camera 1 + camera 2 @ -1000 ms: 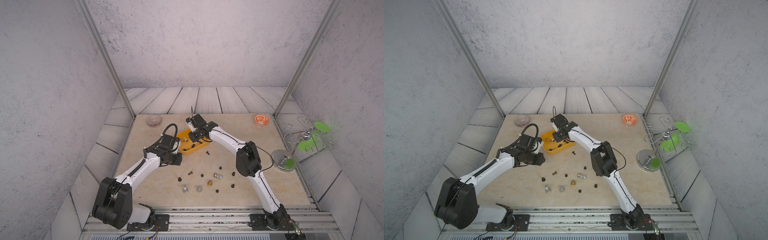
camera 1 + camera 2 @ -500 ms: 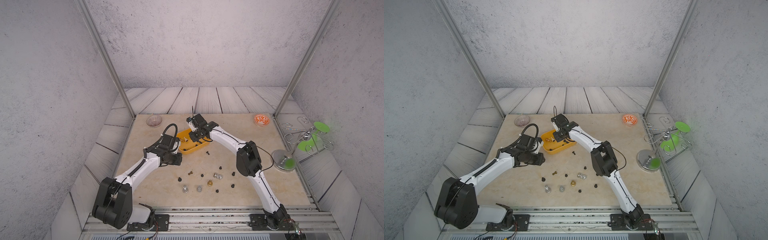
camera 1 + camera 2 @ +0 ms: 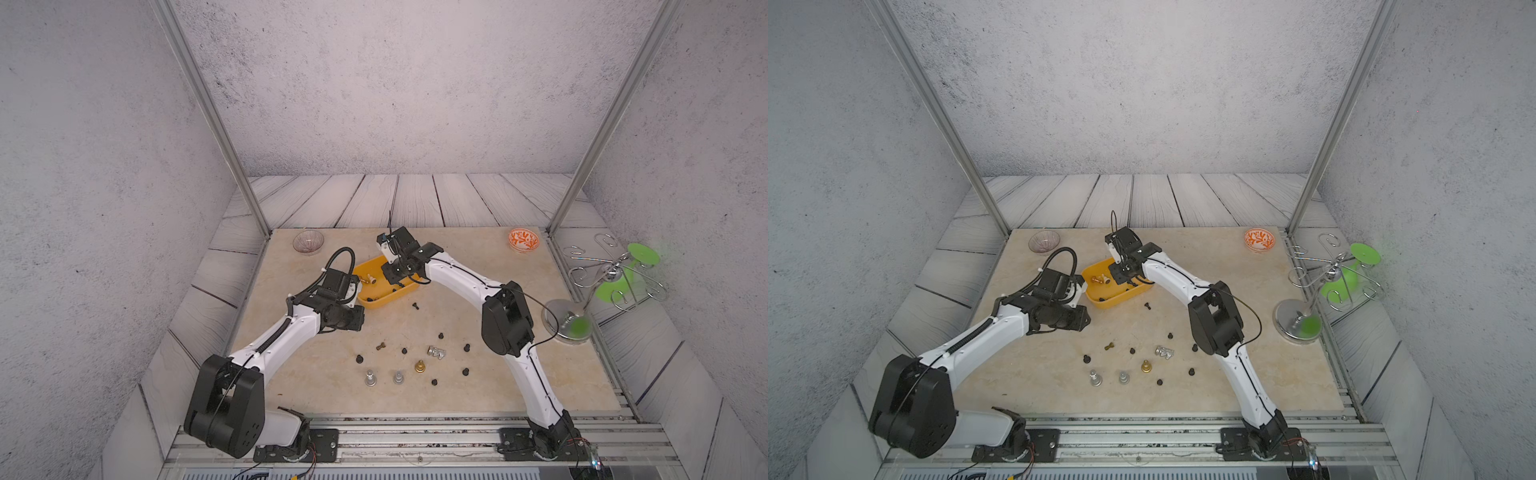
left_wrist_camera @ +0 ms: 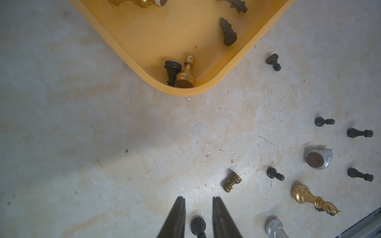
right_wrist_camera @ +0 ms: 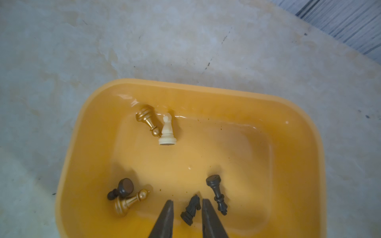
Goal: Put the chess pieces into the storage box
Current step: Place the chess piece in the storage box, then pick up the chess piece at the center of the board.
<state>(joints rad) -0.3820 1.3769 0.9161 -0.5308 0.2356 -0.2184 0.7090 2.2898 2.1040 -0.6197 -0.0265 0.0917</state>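
1. Left pincer point(image 4: 198, 198) hovers with jaws slightly parted and empty. A black pawn point(image 4: 198, 225) stands upright on the worktop point(image 4: 82, 144), seen between those jaws, below them. This arm is the nearer
2. Right pincer point(image 5: 187, 200), parted too, hangs over the storage box point(image 5: 206, 86) — black knight point(image 5: 190, 210) lying inside

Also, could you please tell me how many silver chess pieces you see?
3: one silver piece upright near the front edge of the table, a second upright beside it, a third lying farther back beside the gold piece. All are outside the yellow box, which is partly hidden.
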